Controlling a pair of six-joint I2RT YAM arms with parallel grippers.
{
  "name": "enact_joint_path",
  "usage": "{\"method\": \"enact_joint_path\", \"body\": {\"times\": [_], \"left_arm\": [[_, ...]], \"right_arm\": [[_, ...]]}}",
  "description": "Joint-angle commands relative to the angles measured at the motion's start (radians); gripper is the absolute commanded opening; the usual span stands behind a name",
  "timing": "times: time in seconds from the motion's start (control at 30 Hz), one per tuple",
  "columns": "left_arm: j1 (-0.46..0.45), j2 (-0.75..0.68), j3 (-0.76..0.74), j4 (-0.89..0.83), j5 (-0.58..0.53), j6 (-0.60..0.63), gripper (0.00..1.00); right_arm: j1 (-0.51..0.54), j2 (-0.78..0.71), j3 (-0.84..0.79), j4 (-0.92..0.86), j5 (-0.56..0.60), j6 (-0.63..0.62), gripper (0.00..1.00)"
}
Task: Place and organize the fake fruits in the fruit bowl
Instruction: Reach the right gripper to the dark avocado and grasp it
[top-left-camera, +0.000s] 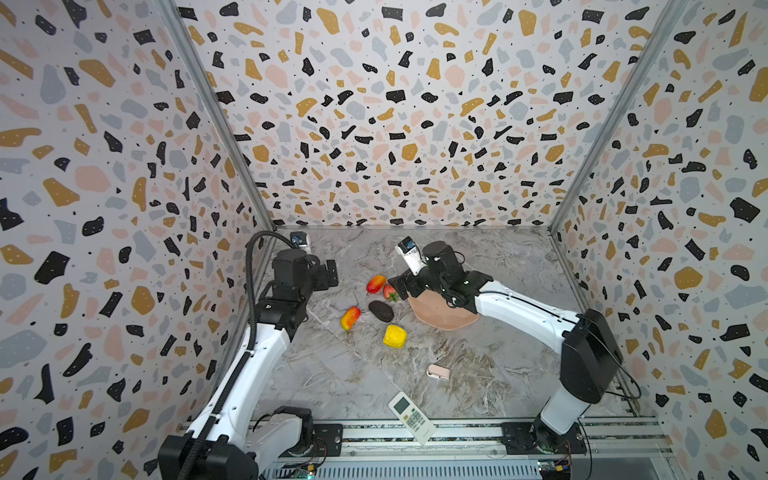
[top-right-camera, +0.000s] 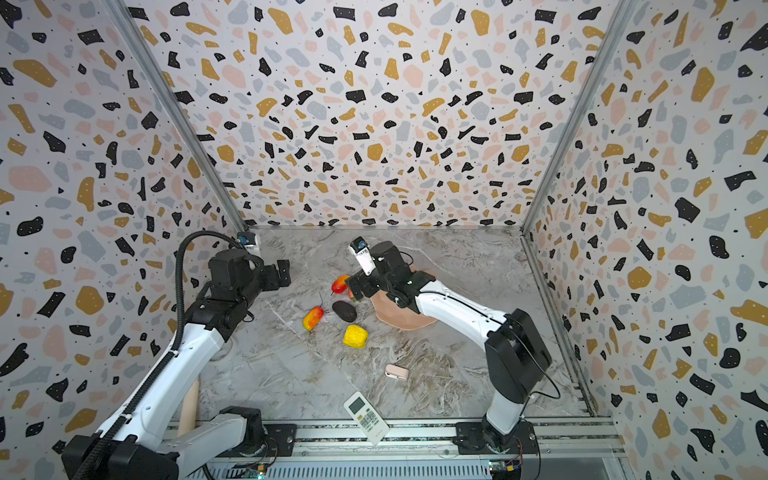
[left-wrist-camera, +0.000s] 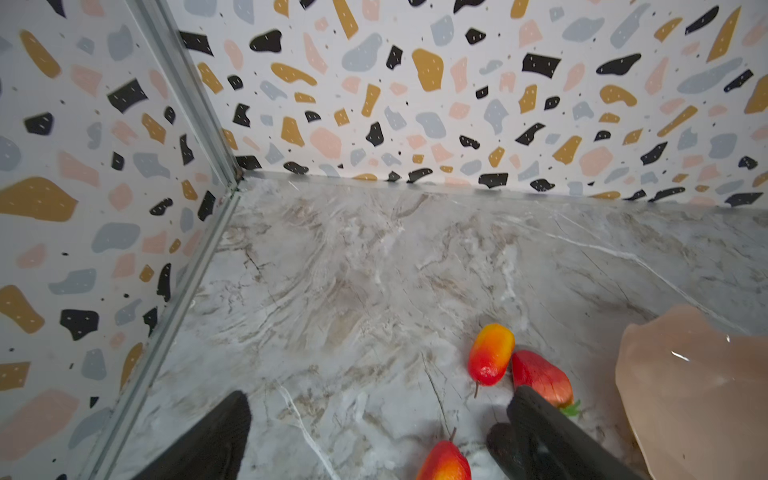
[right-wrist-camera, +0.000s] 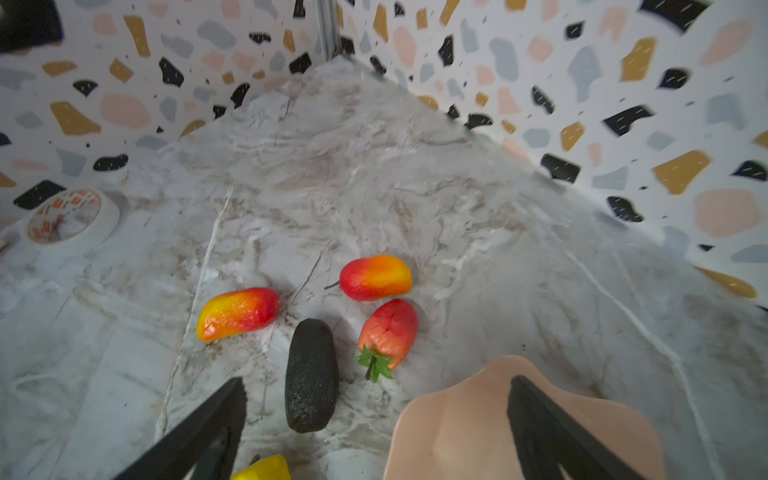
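While the left hand (left-wrist-camera: 382, 397) gapes, the right hand (right-wrist-camera: 378, 382) — wide, empty — hangs near the avocado (right-wrist-camera: 311, 374).

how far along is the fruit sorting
Done: nothing; the glossy pale pink scalloped bowl holds no fruit. In hand: nothing; the right pincer is open and empty above the bowl's rim. Left: all five, two red-yellow plastic mangoes, red strawberry, blackish avocado and bumpy yellow lemon, lie on the marble table.

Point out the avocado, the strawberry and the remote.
avocado (right-wrist-camera: 311, 374), right wrist view, middle of its dark body.
strawberry (right-wrist-camera: 390, 330), right wrist view, red body, not the leaves.
remote (top-left-camera: 412, 417), in a top view, its keypad.
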Motion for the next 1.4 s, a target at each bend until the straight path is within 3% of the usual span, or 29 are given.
{"method": "enact_joint_path", "body": {"times": [0.0, 0.13, 0.3, 0.67, 0.83, 0.93, 1.07, 1.37], "left_arm": [[-0.003, 0.021, 0.050, -0.053, 0.051, -0.005, 1.00], [-0.003, 0.052, 0.069, -0.072, 0.045, 0.022, 1.00], [-0.003, 0.076, 0.098, -0.086, 0.076, 0.031, 1.00], [-0.003, 0.096, 0.140, -0.134, 0.068, 0.044, 1.00], [-0.003, 0.096, 0.137, -0.134, 0.069, 0.043, 1.00], [-0.004, 0.095, 0.141, -0.134, 0.067, 0.044, 1.00], [-0.004, 0.090, 0.146, -0.138, 0.063, 0.050, 1.00], [-0.004, 0.088, 0.152, -0.138, 0.063, 0.053, 0.99]], "right_arm": [[0.026, 0.063, 0.110, -0.235, -0.068, -0.010, 0.99], [0.060, 0.151, 0.163, -0.279, -0.079, 0.028, 0.99], [0.088, 0.236, 0.192, -0.256, -0.117, 0.082, 0.83], [0.095, 0.400, 0.304, -0.281, -0.090, 0.085, 0.64], [0.094, 0.437, 0.325, -0.282, -0.085, 0.080, 0.60], [0.095, 0.451, 0.331, -0.275, -0.085, 0.079, 0.54], [0.094, 0.447, 0.333, -0.268, -0.091, 0.078, 0.30], [0.091, 0.279, 0.306, -0.293, -0.086, 0.038, 0.17]]}}
